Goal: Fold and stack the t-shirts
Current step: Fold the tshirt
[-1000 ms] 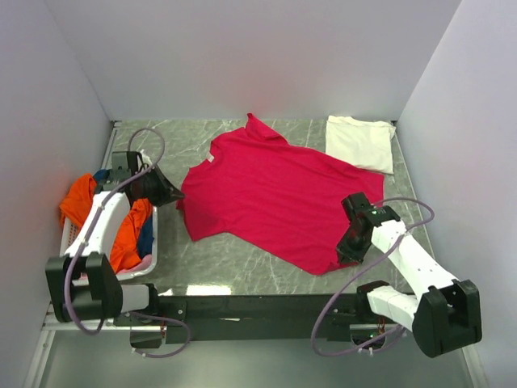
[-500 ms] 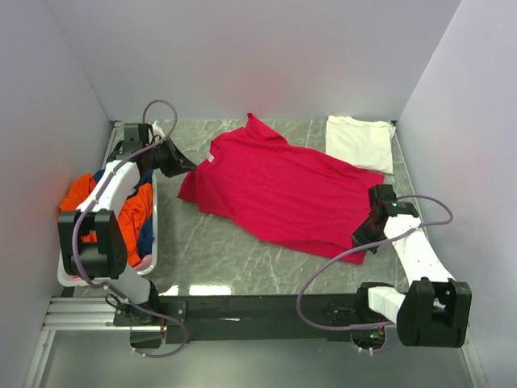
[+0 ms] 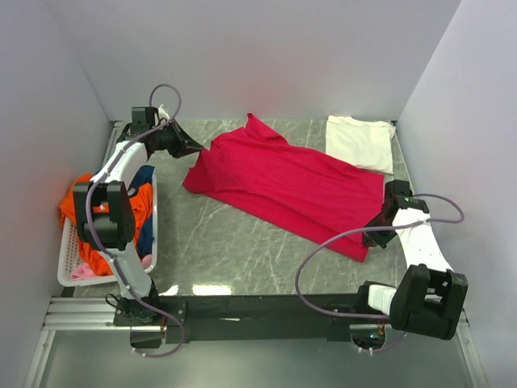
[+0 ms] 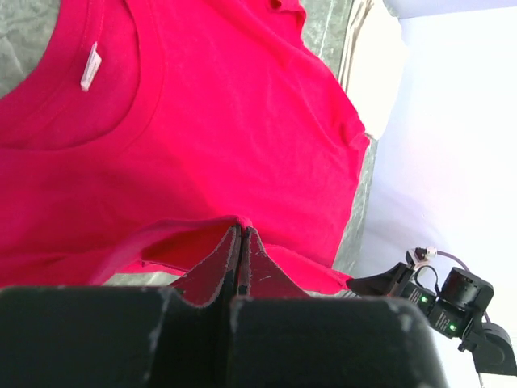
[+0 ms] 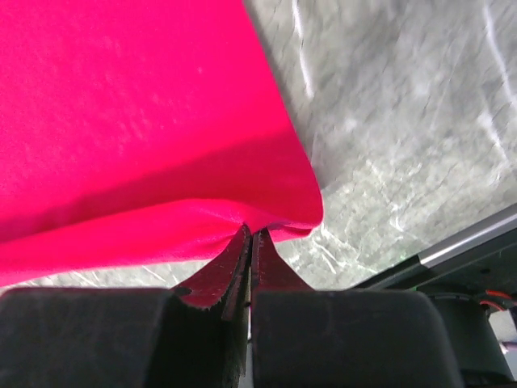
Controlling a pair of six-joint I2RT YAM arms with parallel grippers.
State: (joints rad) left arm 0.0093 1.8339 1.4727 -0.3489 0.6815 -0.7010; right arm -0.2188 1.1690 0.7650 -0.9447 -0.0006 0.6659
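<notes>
Grey-veined tabletop (image 3: 242, 259) between pale walls, with the crimson t-shirt (image 3: 291, 182) strung slantwise across it from one gripper to the other. Left gripper (image 3: 194, 147) closed tight on a raised fold at one end of the shirt, the white neck label (image 4: 90, 66) a little way ahead of its fingertips. Right gripper (image 5: 249, 230) likewise pressed together on the rounded corner at the opposite end, bare marble just beyond it. Long axis of the garment thus running straight from fingertips to fingertips, the right gripper nearer the front edge than the left, each holding its own end. Judged from that: a next move hinging on keeping this line taut and level while laying or folding, any slack likely to bunch the middle. Folded cream t-shirt (image 3: 359, 141) lying out beyond the right gripper, touching the crimson cloth's edge or nearly so. White basket (image 3: 69, 271) of other shirts back under the left arm. Compared with a second ago: both grippers swung outward and away from the bases, the broad spread drawn into a narrower, longer band.
</notes>
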